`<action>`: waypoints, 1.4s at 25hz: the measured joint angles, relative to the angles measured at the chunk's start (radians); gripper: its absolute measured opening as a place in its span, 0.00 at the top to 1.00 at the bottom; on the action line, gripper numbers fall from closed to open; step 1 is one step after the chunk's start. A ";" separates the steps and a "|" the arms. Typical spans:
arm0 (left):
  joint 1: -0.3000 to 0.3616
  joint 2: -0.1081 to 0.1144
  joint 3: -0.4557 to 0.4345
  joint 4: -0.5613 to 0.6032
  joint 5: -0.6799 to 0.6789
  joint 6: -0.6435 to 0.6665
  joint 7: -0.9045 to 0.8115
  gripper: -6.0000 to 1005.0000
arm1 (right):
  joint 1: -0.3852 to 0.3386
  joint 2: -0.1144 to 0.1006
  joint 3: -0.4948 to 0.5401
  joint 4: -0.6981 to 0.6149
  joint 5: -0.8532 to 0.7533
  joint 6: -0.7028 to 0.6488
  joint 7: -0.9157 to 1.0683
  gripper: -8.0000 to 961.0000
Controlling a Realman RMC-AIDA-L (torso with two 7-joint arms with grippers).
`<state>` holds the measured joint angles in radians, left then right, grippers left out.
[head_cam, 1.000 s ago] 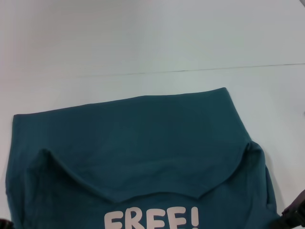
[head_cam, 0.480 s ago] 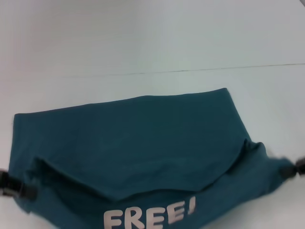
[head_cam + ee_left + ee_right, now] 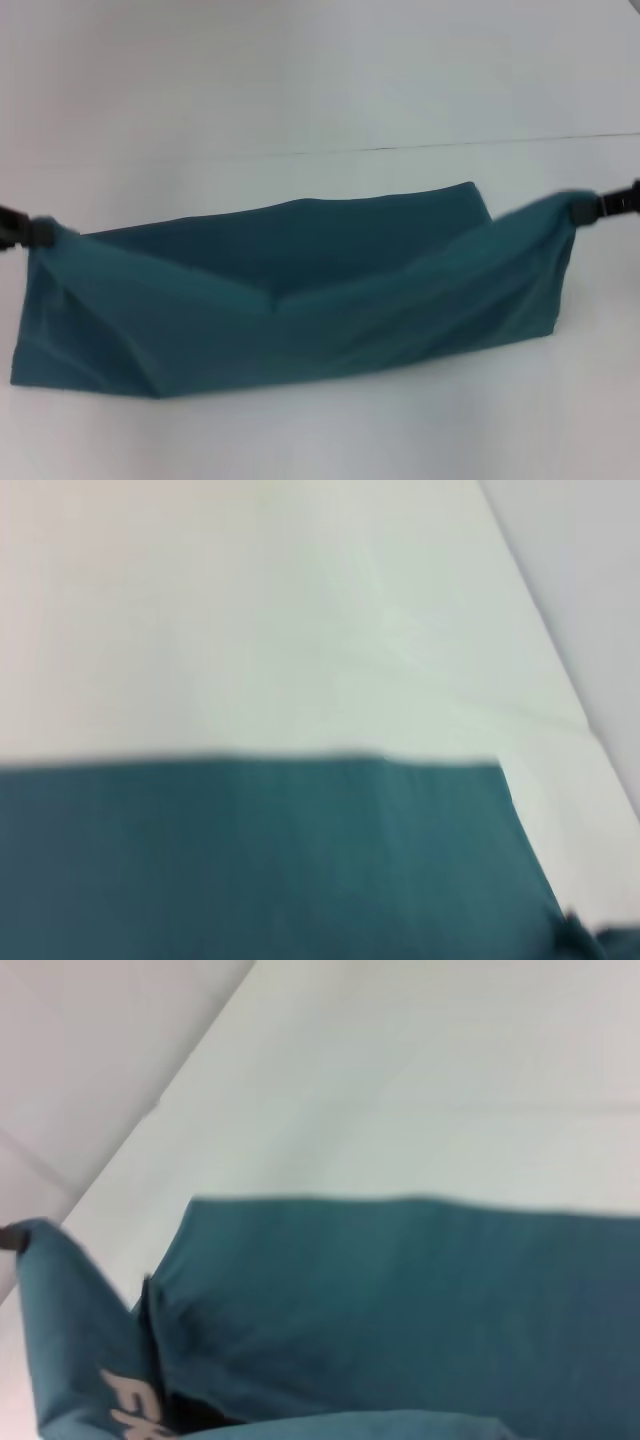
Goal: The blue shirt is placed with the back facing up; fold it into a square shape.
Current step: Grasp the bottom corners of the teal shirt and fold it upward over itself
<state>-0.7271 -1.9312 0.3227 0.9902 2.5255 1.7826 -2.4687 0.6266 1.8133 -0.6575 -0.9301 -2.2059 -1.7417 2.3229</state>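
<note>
Teal-blue cotton fills the middle of the head view: the blue shirt (image 3: 300, 310) lies across a white table (image 3: 320, 100), with its near edge raised off the surface and stretched taut between two grippers. At the far left, the left gripper (image 3: 38, 232) is clamped on one corner of that raised edge, jaws closed on the cloth. From there the lifted panel sags in a shallow curve toward the middle, and behind it the flat far layer of the shirt rests on the table. At the far right, the right gripper (image 3: 582, 210) pinches the other corner, jaws closed on the cloth, holding it slightly higher. In the right wrist view, white lettering (image 3: 135, 1405) shows on the underside of the lifted panel.

This looks like the lengthwise fold, with the near half being carried over the far half. The next move likely calls for both arms to travel forward together, keeping the edge taut, then lower it so the corners meet the far edge squarely before letting go.
</note>
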 joint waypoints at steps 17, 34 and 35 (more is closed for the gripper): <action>-0.012 -0.078 0.242 -0.064 -0.035 -0.497 0.007 0.94 | 0.096 0.047 -0.073 0.124 -0.066 0.415 -0.024 0.93; -0.019 -0.129 0.437 -0.166 0.041 -0.907 -0.007 0.94 | 0.125 0.177 -0.185 0.180 -0.193 0.844 -0.028 0.93; -0.019 -0.129 0.437 -0.166 0.041 -0.907 -0.007 0.94 | 0.125 0.177 -0.185 0.180 -0.193 0.844 -0.028 0.93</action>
<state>-0.7464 -2.0607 0.7598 0.8239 2.5667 0.8760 -2.4755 0.7518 1.9904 -0.8423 -0.7503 -2.3993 -0.8973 2.2953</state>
